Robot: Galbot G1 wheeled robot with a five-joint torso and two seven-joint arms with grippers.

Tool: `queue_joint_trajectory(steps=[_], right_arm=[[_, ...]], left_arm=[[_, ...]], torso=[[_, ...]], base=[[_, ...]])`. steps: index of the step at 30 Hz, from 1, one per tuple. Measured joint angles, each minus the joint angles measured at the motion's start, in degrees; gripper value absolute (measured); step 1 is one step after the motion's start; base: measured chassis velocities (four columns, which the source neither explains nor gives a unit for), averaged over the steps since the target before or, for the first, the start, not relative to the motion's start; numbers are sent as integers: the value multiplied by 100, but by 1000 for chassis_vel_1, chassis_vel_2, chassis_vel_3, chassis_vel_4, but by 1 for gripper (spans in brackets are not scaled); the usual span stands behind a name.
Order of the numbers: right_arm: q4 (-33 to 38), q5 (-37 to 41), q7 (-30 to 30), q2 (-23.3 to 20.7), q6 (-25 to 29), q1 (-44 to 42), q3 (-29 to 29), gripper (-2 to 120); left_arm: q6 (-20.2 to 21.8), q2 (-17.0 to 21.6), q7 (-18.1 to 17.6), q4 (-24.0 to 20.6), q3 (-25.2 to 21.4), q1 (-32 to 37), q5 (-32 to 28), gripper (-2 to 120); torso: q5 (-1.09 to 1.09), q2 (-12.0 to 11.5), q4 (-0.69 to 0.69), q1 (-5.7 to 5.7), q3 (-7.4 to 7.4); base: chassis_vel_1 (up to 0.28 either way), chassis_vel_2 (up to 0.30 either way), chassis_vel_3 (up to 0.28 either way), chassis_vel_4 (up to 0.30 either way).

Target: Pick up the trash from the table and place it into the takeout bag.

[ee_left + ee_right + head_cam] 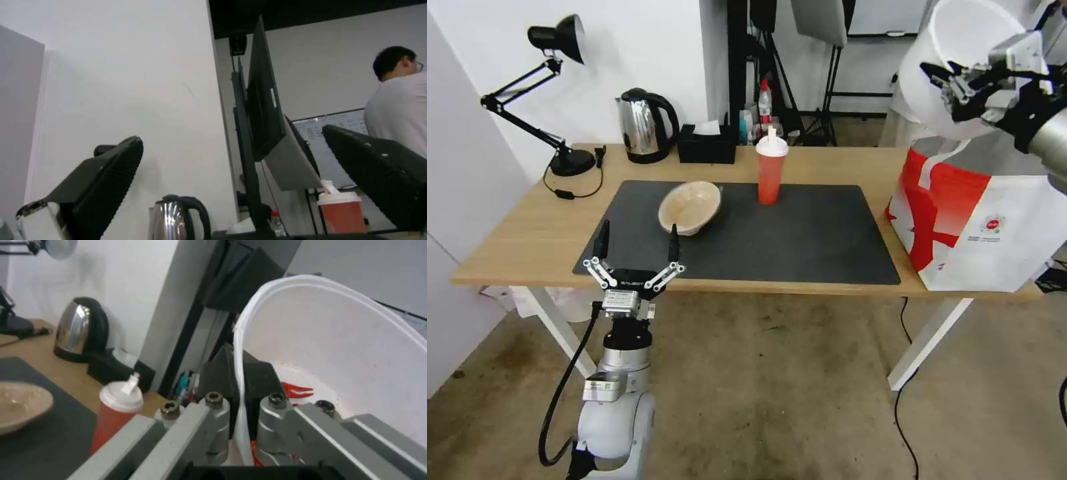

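My right gripper (pixel 954 83) is shut on the rim of the white round bowl (pixel 954 60), held tilted in the air above the takeout bag (pixel 994 220) at the table's right end. In the right wrist view its fingers (pixel 218 380) pinch the bowl's wall (pixel 333 350), with red crayfish shells (pixel 297 390) inside. On the dark mat (pixel 800 233), the beige paper-pulp bowl (pixel 690 207) lies tipped beside the upright red cup (pixel 770 172) with its white lid. My left gripper (pixel 637 243) stands open at the table's front edge, just in front of the beige bowl.
A steel kettle (pixel 644 127), a black tissue box (pixel 707 143) and a black desk lamp (pixel 554 93) stand along the back of the light-wood table (pixel 527 240). A person in a white shirt (pixel 396 110) stands in the room behind.
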Motion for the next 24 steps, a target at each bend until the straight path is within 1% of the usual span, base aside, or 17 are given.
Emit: queue_joint_trajectory(steps=[9,24], right_arm=[[-34,-132,-2,-68,58,-370,225,0],[-256,-325,-25,-56,176,-728,417,0]], left_arm=[[2,1,0,8,21,-4,1,100],[4,2,2,-39,12,26,1,100]], torso=[[0,0,0,1,0],[-1,0,0,1,0]], base=[[0,0,0,0],[0,0,0,0]])
